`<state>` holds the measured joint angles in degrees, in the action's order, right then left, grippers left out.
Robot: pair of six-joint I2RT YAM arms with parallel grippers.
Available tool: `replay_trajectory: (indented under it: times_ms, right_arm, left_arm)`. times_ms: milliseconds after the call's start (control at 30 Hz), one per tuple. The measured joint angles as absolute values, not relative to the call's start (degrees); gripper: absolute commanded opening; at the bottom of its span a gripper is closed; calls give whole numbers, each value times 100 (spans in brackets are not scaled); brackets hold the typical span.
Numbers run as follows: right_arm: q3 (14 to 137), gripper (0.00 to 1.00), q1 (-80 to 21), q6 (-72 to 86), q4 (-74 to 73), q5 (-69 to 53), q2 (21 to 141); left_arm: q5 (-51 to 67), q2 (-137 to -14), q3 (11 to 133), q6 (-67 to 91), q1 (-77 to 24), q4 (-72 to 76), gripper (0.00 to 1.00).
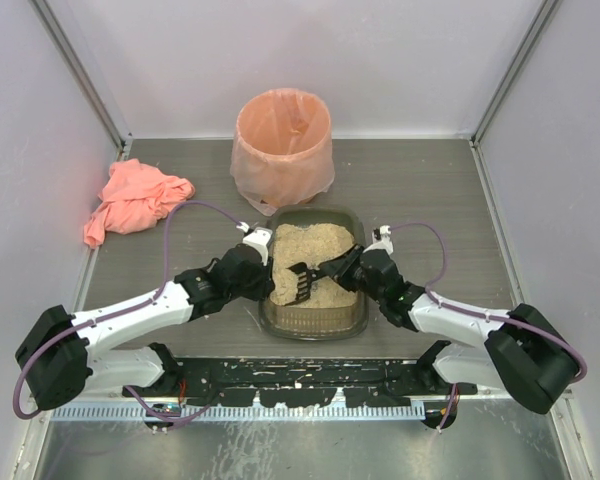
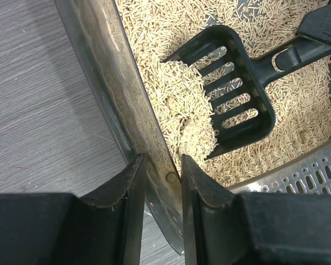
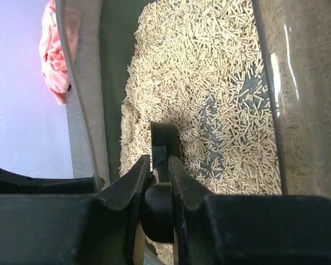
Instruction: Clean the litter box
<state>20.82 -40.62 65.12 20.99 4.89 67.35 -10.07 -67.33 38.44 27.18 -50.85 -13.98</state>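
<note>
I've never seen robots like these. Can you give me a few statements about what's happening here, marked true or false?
1. The right end effector is closed on the handle of the black scoop. True.
2. The scoop is empty. False: a heap of pellets lies on its slotted blade.
3. The left end effector grips the litter box by its wall, with one finger outside and one inside. True.
4. The pink cloth is stuffed into the bin. False: it lies on the table, to the left of the bin.
</note>
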Motion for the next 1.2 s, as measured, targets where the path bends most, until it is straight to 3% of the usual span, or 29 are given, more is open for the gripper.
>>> replay_trajectory:
  times_ms: [333,600,1200]
  right_arm:
    - [1765,1,-4119,6812,2602,666,6751]
    - [1588,1,-4160,6925,2095,735,6025]
    - [1500,1,-3944,7087,2108,611,5951]
  left_arm:
    - [-1031,-6746,3852,2716,-5070,-1393,24]
    - [-1002,-6737,3850,2720,-5072,-1317,25]
    - [-991,-6737,3852,2716,-5072,-1310,25]
